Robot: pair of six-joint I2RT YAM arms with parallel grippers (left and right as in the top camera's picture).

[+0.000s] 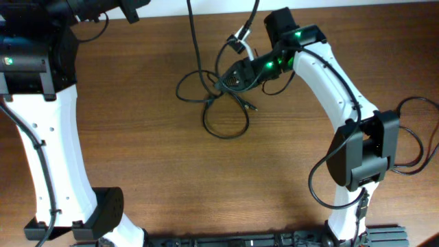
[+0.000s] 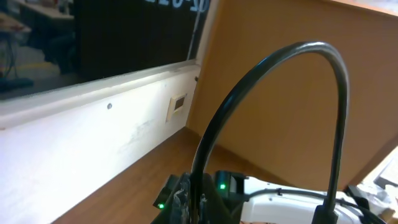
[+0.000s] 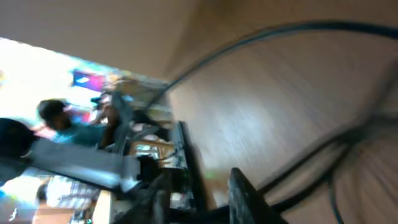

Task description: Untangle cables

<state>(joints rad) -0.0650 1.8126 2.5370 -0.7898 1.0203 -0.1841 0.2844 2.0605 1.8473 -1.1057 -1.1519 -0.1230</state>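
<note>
The black cables hang tangled above the table's far middle, with one loose loop trailing toward me and a small plug beside it. Two strands run up out of the overhead view. My left gripper is beyond that top edge; in its wrist view it is shut on a cable that arcs high over it. My right gripper is well above the table at the tangle. Its wrist view is blurred, but the fingers stand apart, with cable strands just beyond them.
My white left arm runs along the left side and the right arm along the right, with its own thick wire looping out. A white-tipped connector hangs near the right wrist. A wall with a white ledge stands behind the table.
</note>
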